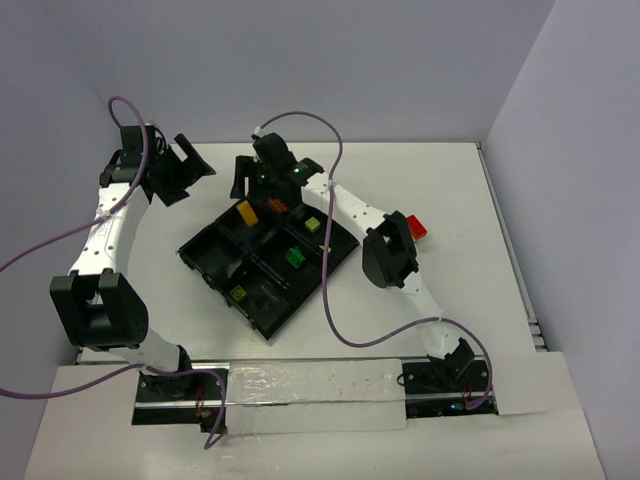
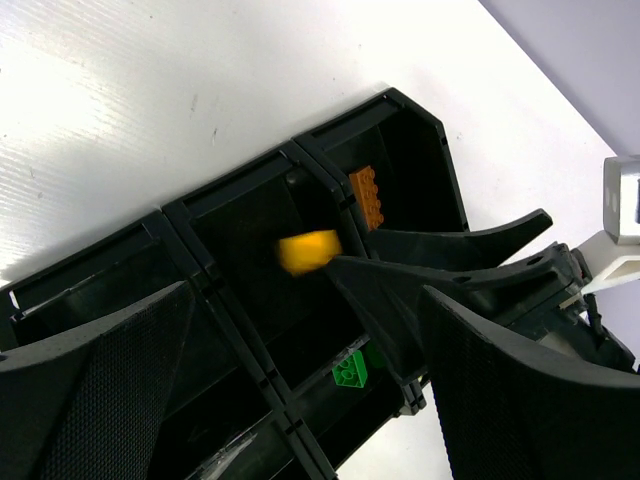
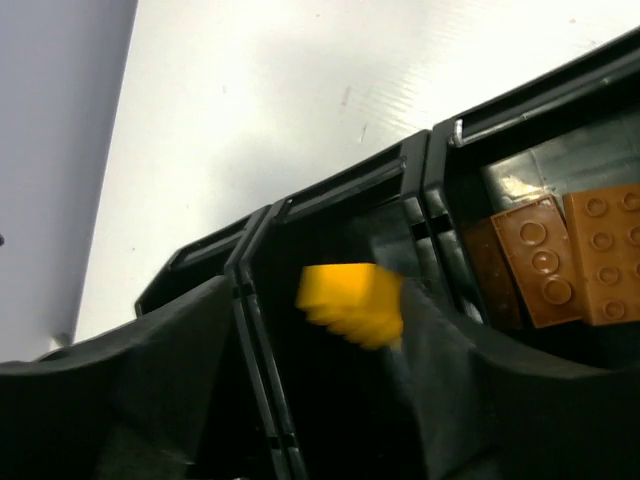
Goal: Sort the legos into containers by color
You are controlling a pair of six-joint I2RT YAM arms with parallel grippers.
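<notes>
A blurred yellow-orange plastic brick [image 3: 350,300] is between the right gripper's [image 3: 316,296] parted fingers, over the black plastic tray [image 3: 340,185]; the left gripper [image 2: 305,292] is spread wide.

No writing, label, brand mark or number is legible on the black tray [image 1: 200,262] or the legos [image 1: 295,257].

white table [image 1: 450,190], black tray [image 1: 213,263], red brick [image 1: 416,228]
</notes>
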